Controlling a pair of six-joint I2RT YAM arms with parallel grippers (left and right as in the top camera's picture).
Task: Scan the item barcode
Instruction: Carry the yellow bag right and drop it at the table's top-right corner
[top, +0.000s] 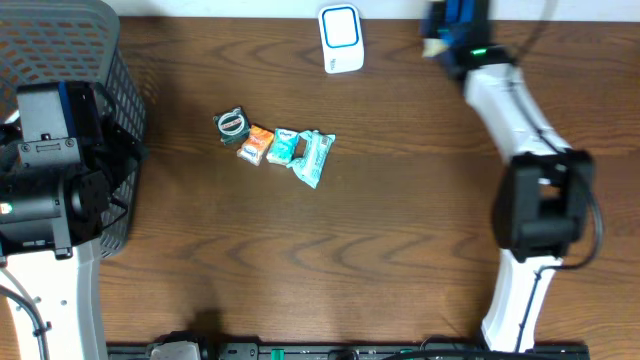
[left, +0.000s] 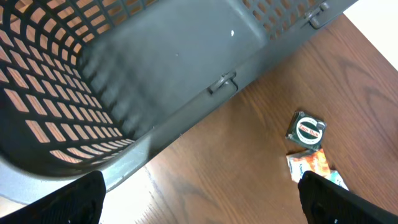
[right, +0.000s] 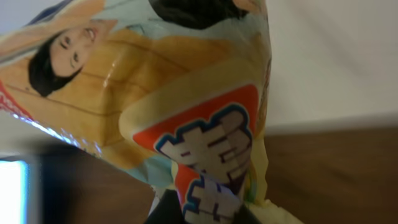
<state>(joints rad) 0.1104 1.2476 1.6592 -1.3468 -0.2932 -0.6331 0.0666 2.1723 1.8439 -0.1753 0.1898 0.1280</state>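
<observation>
**Right end effector (right: 205, 215) clenched on a yellow packet beside the scanner**

The right end effector is closed tight on the lower end of a glossy yellow plastic packet (right: 186, 106). In the right wrist view the packet fills about half the picture. It carries a printed photo of a dark-haired woman at the upper left, and lower down an orange-red label with white characters in a blue outline. The dark fingers (right: 163, 216) show only at the bottom edge, on both sides of the crumpled end of the packet. At the left edge of this view there is a bright blue-white patch, too blurred to name.

In the overhead view the right arm (top: 520, 120) reaches to the far edge of the brown wooden desk (top: 400, 250). The packet is held above the desk there, to the right of the white box-shaped barcode scanner with a blue-framed front (top: 341, 38), near it but not touching.

The left end effector (left: 205, 198) is released, and its two tips stand wide apart at the bottom corners of the left wrist view. It hangs over the rim of a grey plastic lattice basket (left: 174, 68) at the left side of the desk.

Four small things lie in a row in the middle of the desk: a square dark case with a round label (top: 232, 124), an orange packet (top: 257, 146), a teal packet (top: 284, 147) and a pale blue-green packet (top: 314, 158). Each one is touching or just beside the next.
</observation>
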